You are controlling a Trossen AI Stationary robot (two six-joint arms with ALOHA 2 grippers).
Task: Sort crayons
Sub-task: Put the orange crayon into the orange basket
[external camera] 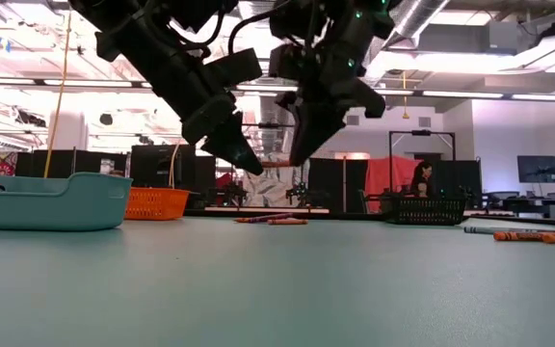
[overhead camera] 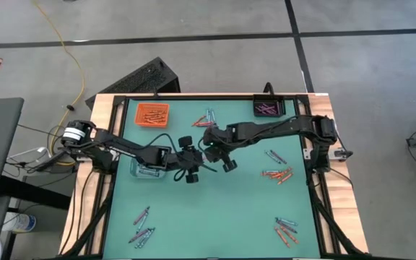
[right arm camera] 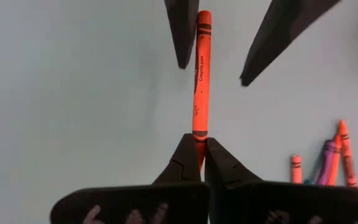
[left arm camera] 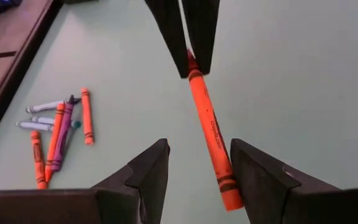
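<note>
**One orange crayon pinched by right gripper, left jaws spread beside it**

Right gripper [right arm camera: 199,155]: jaws pressed together on the tip end of a thin orange wax crayon [right arm camera: 199,81], paper-wrapped with black bands. The stick runs straight out from the pinch toward the left gripper [left arm camera: 199,163]. Left jaws are spread; the crayon's far end sits in the gap, close against one finger [left arm camera: 263,174], contact unclear. Both grippers meet above the middle of the green table [overhead camera: 215,209], off the surface in the low view. Loose crayons [left arm camera: 58,134] lie in a small heap on the mat beyond. Far edge: orange mesh tray [overhead camera: 152,113] and black mesh tray [overhead camera: 269,108], both with crayons inside.
</note>
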